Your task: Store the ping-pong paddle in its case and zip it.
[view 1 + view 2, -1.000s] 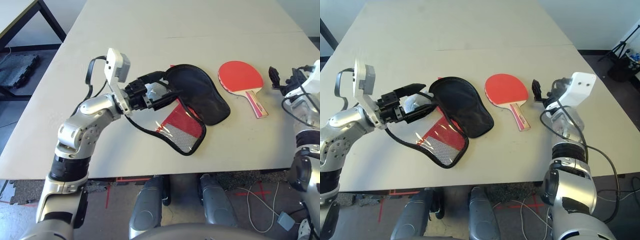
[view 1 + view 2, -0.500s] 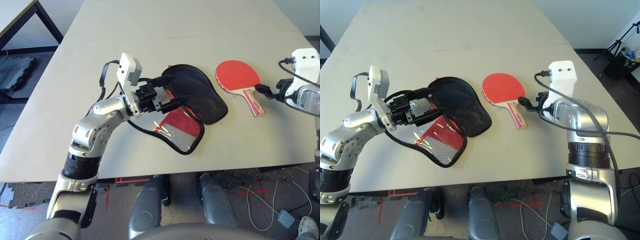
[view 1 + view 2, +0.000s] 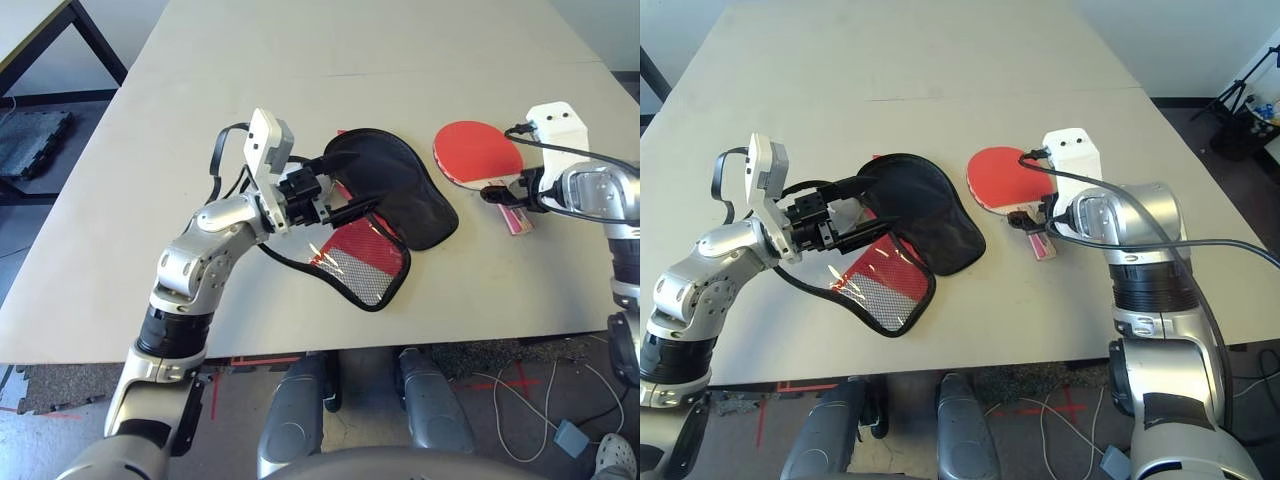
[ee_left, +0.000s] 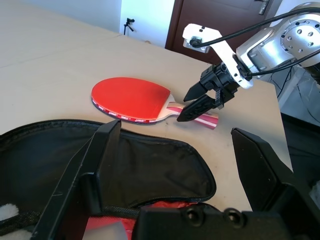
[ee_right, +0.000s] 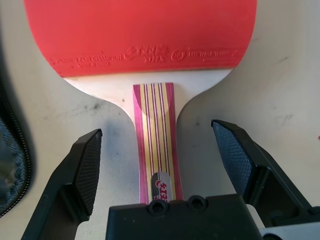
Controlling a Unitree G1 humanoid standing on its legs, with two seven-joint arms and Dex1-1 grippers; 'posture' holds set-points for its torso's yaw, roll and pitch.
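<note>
The ping-pong paddle lies flat on the table, red face up, its striped wooden handle pointing toward me. My right gripper is low over that handle and open; in the right wrist view its fingers stand on either side of the handle without touching it. The case lies unzipped left of the paddle, black lining up, its red mesh half nearer me. My left gripper is open at the case's left edge, its fingers spread over the black flap.
The pale table has a seam running across it behind the case and paddle. A bit of white-grey paper shows inside the case by the left gripper. The table's left edge drops to the floor, where a dark table frame stands.
My right arm has swung in from the table's right side and brought its open gripper over the paddle's handle. The left gripper has edged closer to the case's flap.
</note>
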